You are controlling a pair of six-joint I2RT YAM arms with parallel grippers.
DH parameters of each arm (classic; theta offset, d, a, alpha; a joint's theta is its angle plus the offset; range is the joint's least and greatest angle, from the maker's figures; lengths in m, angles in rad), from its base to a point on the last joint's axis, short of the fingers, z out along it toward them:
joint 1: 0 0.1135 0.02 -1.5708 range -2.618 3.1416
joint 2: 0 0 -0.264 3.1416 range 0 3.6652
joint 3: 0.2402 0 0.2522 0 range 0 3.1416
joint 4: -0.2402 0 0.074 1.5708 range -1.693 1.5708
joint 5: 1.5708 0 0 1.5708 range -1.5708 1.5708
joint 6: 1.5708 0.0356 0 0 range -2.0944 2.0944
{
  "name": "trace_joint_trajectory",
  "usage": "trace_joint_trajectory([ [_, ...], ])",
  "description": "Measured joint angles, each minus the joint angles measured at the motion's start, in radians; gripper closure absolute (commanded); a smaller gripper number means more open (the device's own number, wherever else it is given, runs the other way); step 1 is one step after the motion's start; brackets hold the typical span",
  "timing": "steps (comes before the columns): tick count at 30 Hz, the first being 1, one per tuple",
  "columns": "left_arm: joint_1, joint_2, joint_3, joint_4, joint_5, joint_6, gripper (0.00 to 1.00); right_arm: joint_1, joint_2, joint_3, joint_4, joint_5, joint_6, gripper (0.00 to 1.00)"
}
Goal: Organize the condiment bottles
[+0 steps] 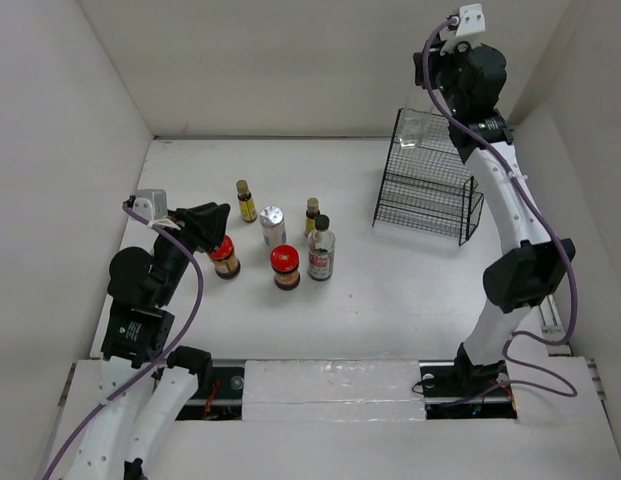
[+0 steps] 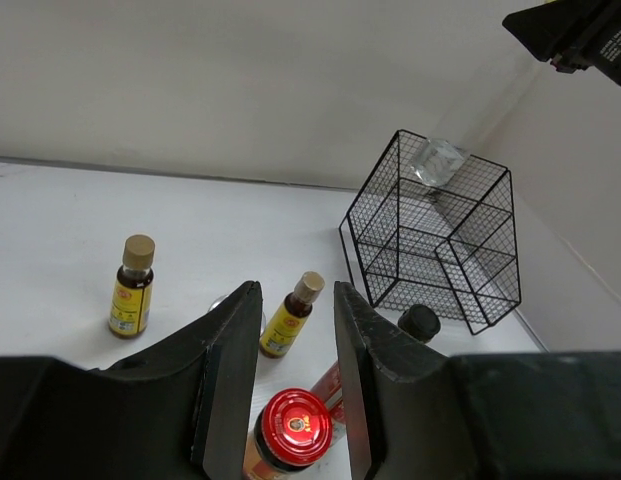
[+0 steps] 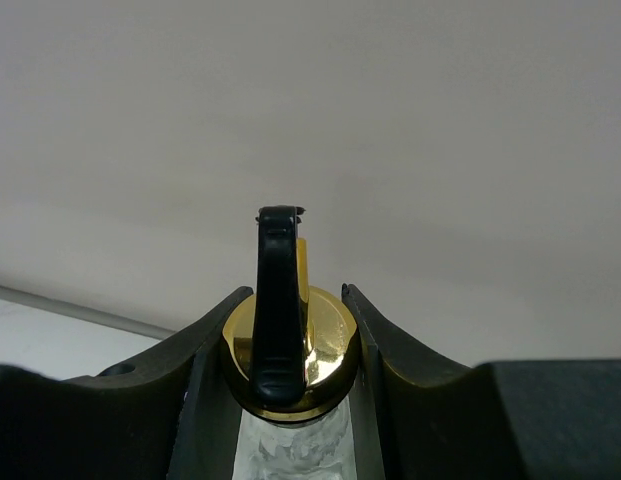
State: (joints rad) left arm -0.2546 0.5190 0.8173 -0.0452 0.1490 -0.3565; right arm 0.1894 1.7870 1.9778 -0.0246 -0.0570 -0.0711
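Bottle with gold cap (image 3: 330, 345) clamped in right pincer (image 3: 296, 296); left pincer (image 2: 295, 292) apart, red-lidded jar (image 2: 293, 426) on the table far below it.

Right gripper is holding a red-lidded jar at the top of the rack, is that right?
No, wrong item: the right gripper is shut on the gold-capped bottle, as the right wrist view shows. It is at the top of the rack, as you said.

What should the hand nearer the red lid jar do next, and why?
Probably keep the left hand still while the right hand sets its bottle on the rack: the left hand is open, and the red-lidded jar stands on the table, well away from it, not yet gripped.
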Motion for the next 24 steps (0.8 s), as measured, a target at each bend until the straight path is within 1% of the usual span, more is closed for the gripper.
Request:
trace_joint_trajectory([
  [8,0.000,0.008,0.000,0.001,0.000,0.000,0.69,-0.003,0.029,0.010,0.012,0.084,0.025,1.00],
  [12,0.000,0.017,0.000,0.002,0.000,0.000,0.69,-0.011,0.029,0.003,0.055,0.122,0.031,1.00],
  [19,0.000,0.024,0.000,0.002,0.000,0.000,0.69,-0.042,0.034,0.003,0.113,0.156,0.050,1.00],
  [24,0.000,0.031,0.000,0.000,-0.001,0.000,0.69,-0.054,0.067,0.004,0.148,0.174,0.051,1.00],
])
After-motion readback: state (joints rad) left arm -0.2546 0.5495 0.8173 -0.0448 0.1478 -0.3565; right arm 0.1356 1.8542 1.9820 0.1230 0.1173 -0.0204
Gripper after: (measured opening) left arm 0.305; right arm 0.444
